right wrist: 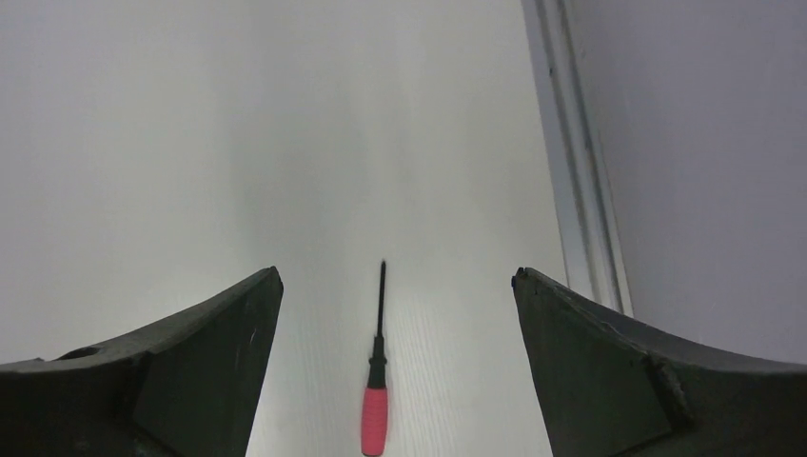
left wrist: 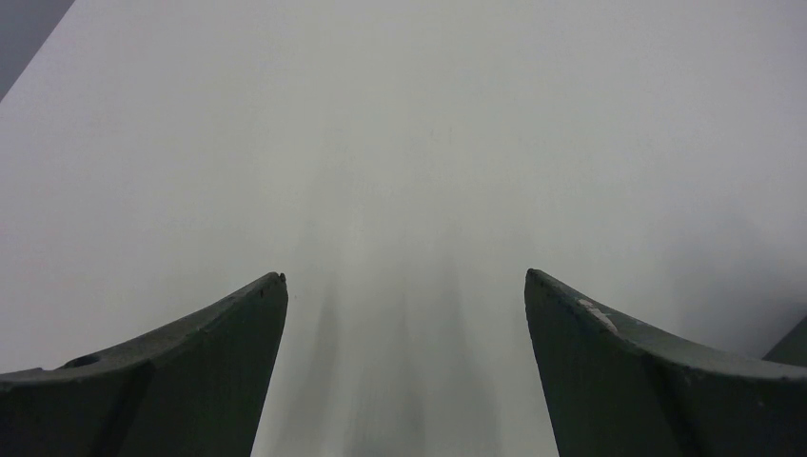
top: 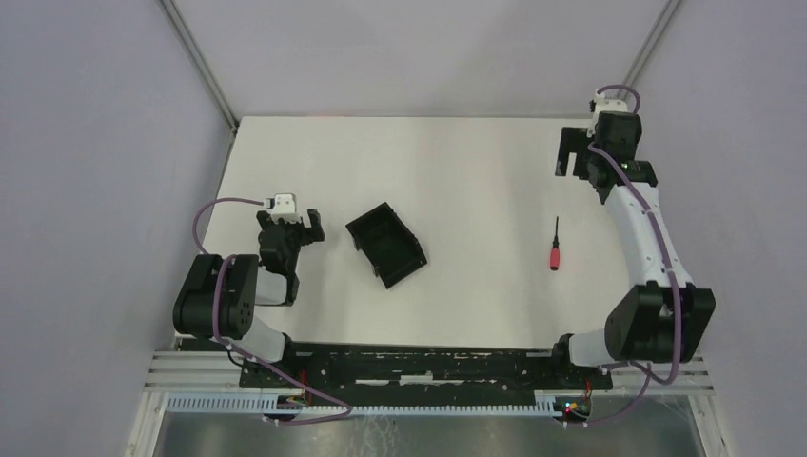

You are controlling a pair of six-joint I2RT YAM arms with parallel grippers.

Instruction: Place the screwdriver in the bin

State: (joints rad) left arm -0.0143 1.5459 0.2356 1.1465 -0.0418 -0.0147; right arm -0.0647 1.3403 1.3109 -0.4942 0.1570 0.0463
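Left gripper [top: 293, 227] sits at the 9 o'clock side of the table [top: 457, 162]. Its jaws are spread wide with nothing between them, and its wrist view shows only bare white surface. Judged idle, parked aside so the other arm has room.

Bin [top: 385, 246]: black, open-topped, low-walled. It is just at 3 o'clock of the left gripper, apart from it. It sits skewed, long axis running roughly 10 to 4 o'clock. The interior is dark in the top view, and no red shows inside.

Screwdriver [top: 554, 249] lies flat on the table, well apart from the bin at its 3 o'clock. Red handle points toward 6 o'clock, dark shaft toward 12. It is untouched, so the transfer is not yet begun.

Right gripper [top: 574, 152] shows at about 1 o'clock of the screwdriver in the top view, arm reached out along the table's right edge and raised off the surface. Its jaws are fully wide and hold nothing. In the wrist view the screwdriver runs lengthwise down the gap, one finger on each side of its axis. That looks like a line-up for closing across the handle.

Judged stage: approach. The next move calls for a descent onto the red handle. The tool is thin and low-lying, so the fingertips must get almost to the table. A pinch on the shaft could let it pivot or slip.
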